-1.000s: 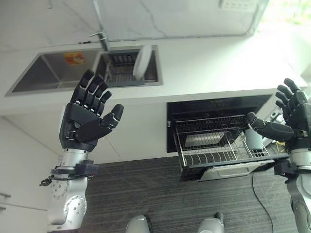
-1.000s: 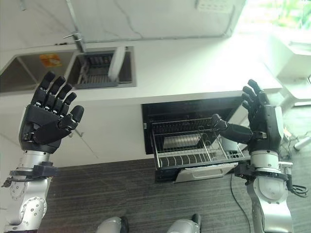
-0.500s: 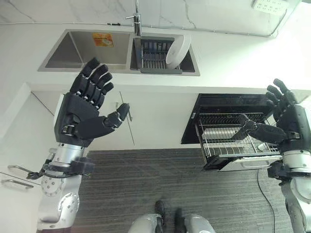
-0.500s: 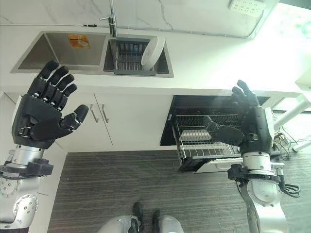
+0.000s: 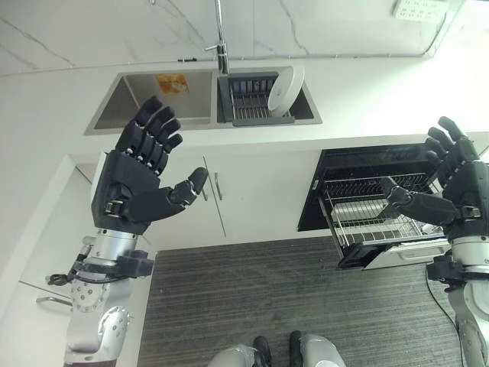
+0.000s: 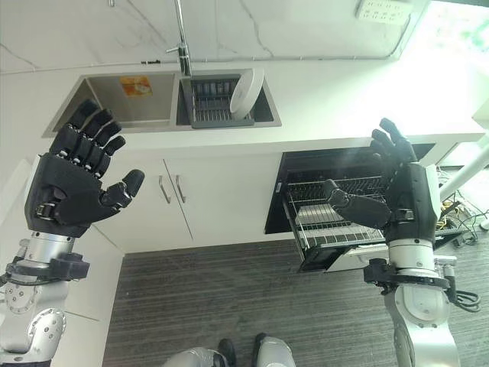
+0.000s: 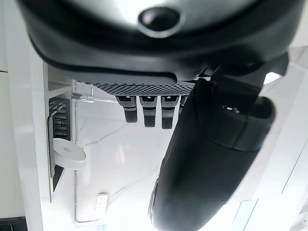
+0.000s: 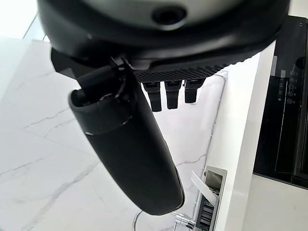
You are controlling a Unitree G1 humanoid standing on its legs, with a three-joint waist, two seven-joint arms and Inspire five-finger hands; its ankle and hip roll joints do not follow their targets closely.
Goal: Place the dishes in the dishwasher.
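You see a smooth white bench (image 5: 367,84) with a faint sheen, backed by a glossy marble-look wall (image 5: 99,30) with grey veins. The sink (image 5: 141,103) is brushed metal, the tap (image 5: 221,38) polished metal. A glossy white plate (image 5: 285,86) stands in a dark rack (image 5: 248,99) there. The dishwasher (image 5: 367,164) front is glossy black; its pulled-out basket (image 5: 367,222) is shiny wire. The floor (image 5: 267,298) looks like matt, dark streaked wood grain. Both hands, left (image 5: 134,187) and right (image 6: 405,199), are matt black plastic.
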